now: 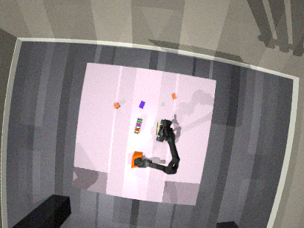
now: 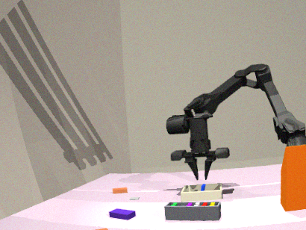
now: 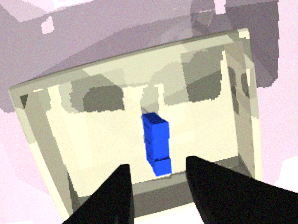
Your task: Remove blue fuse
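Note:
The blue fuse [image 2: 203, 187] [image 3: 158, 142] is inside the cream tray [image 1: 158, 129] [image 2: 201, 196] [image 3: 42, 120], near its middle. Whether it rests fully on the tray floor is hard to tell. My gripper [image 2: 201, 178] [image 3: 158, 169] is open and empty above the tray, its fingertips higher than the rim and apart from the fuse. The grey fuse block [image 2: 192, 213] stands beside the tray, away from the gripper. It holds green [image 2: 174, 204], purple [image 2: 189, 204], white, red [image 2: 204, 204] and yellow [image 2: 213, 204] fuses.
A violet block [image 1: 141, 104] [image 2: 122, 213] lies past the fuse block's green end. Orange blocks [image 1: 116, 105] [image 1: 174, 96] and a small pale piece [image 1: 163, 104] [image 2: 134, 199] lie farther off. The arm's orange base [image 2: 295, 179] stands on the other side.

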`<state>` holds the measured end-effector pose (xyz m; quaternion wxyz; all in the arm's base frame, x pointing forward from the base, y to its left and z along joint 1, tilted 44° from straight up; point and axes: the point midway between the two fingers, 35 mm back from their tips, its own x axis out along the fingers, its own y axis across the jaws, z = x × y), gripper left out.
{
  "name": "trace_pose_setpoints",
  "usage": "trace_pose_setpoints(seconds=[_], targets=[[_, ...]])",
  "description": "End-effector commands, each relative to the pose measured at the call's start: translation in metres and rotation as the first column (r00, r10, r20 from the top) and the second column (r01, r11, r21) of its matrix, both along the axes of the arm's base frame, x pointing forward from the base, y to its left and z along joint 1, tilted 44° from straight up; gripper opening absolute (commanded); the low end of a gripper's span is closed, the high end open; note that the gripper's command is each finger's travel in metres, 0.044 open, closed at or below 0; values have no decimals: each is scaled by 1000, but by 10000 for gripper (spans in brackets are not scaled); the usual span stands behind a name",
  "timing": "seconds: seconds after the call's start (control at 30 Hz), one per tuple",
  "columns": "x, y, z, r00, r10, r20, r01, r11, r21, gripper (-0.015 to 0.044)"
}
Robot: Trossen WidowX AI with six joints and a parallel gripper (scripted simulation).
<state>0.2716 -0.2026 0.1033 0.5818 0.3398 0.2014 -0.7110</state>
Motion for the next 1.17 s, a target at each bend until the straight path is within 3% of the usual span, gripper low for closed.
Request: trace_pose_setpoints(seconds=[0.0,0.17,0.3,1.13], targets=[[0,0,0,1000,-1,0,1,1000,0,210],[0,2,2,1000,-1,0,1,1000,1,330],[3,26,26,1000,4,-3,-4,1000,6,330],[4,26,25,1000,8,-6,-8,1000,9,330]])
